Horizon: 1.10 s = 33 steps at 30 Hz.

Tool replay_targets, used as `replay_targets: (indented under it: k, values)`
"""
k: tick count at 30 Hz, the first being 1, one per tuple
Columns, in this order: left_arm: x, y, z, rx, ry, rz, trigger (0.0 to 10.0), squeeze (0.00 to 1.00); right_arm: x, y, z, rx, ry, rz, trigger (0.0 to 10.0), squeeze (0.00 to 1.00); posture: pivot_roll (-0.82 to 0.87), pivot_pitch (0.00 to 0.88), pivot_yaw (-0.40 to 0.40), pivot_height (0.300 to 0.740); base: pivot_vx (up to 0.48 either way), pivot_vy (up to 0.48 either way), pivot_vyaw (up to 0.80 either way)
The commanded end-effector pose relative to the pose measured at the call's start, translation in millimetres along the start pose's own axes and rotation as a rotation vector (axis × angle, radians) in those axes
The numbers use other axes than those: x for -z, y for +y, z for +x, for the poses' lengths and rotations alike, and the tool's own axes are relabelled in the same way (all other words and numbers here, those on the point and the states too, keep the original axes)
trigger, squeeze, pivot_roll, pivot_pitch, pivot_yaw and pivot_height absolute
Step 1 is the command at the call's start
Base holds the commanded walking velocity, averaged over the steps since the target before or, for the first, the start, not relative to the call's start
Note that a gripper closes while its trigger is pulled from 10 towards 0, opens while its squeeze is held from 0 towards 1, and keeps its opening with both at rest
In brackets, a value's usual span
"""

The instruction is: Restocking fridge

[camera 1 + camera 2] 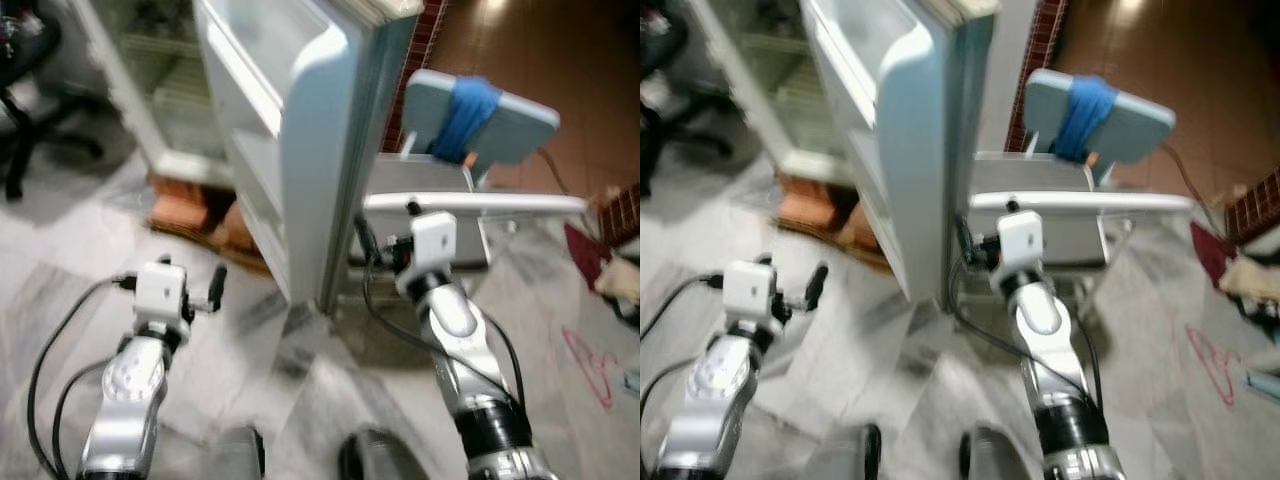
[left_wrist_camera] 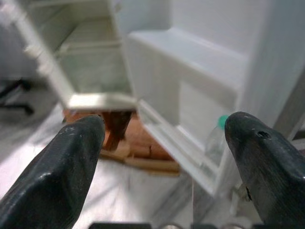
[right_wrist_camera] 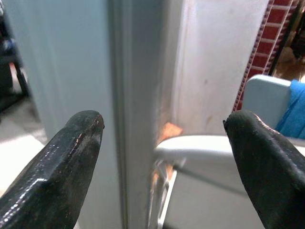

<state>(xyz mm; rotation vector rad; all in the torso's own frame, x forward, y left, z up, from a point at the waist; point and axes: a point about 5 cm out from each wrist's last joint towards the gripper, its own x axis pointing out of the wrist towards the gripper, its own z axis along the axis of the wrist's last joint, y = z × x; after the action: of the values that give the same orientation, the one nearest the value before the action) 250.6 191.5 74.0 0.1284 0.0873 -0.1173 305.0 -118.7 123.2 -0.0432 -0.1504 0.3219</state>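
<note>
Fridge door (image 1: 310,150) stands swung open ahead, a bottle (image 2: 215,143) on its lower shelf. Left gripper (image 2: 162,157) and right gripper (image 3: 162,152) reach forward at its edge, jaws apart, empty.

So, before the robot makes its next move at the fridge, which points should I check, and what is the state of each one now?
1. Fridge door open: ok, it stands wide, shelves facing the robot.
2. Left end effector open and empty: ok, it points at the door shelves.
3. Right end effector open and empty: ok, it faces the door's edge.
4. Item ready to restock: not ok, neither end effector holds anything.
5. Bottle in the lower door shelf upright: cannot tell, blurred and partly hidden.
6. Cart beside the door, apart from the right arm: cannot tell.
</note>
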Motion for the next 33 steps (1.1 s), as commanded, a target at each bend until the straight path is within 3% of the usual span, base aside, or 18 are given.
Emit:
replay_targets:
  k: [1, 9, 16, 20, 27, 33]
  values:
    - [3, -2.8, -1.8, 0.013, 0.011, -0.008, 10.0, 0.0, -6, -2.9, 3.0, -0.01, -0.01, 0.022, 10.0, 0.0, 0.05, 0.149, -0.023, 0.74, 0.0, 0.0, 0.0]
    - [3, -2.7, -0.9, 0.016, 0.016, -0.01, 10.0, 0.0, -37, 13.6, 42.6, -0.063, -0.079, 0.086, 10.0, 0.0, 0.06, 0.146, -0.024, 0.74, 0.0, 0.0, 0.0]
    - [6, -1.5, -3.0, 0.005, 0.027, -0.016, 10.0, 0.0, -52, 33.7, 62.1, -0.141, -0.099, 0.162, 10.0, 0.0, 0.07, 0.142, -0.032, 0.74, 0.0, 0.0, 0.0]
    - [8, 3.7, -4.8, -0.015, 0.042, -0.004, 10.0, 0.0, -55, 44.9, 82.5, -0.086, -0.052, 0.121, 10.0, 0.0, 0.1, 0.134, -0.042, 0.74, 0.0, 0.0, 0.0]
    - [13, 8.9, -11.8, -0.035, 0.061, 0.0, 10.0, 0.0, -58, 53.7, 94.6, -0.06, -0.01, 0.121, 10.0, 0.0, 0.12, 0.132, -0.05, 0.74, 0.0, 0.0, 0.0]
    - [14, 9.2, -14.7, -0.044, 0.068, 0.0, 10.0, 0.0, -43, 41.4, 94.6, 0.03, 0.052, 0.092, 10.0, 0.0, 0.13, 0.127, -0.054, 0.74, 0.0, 0.0, 0.0]
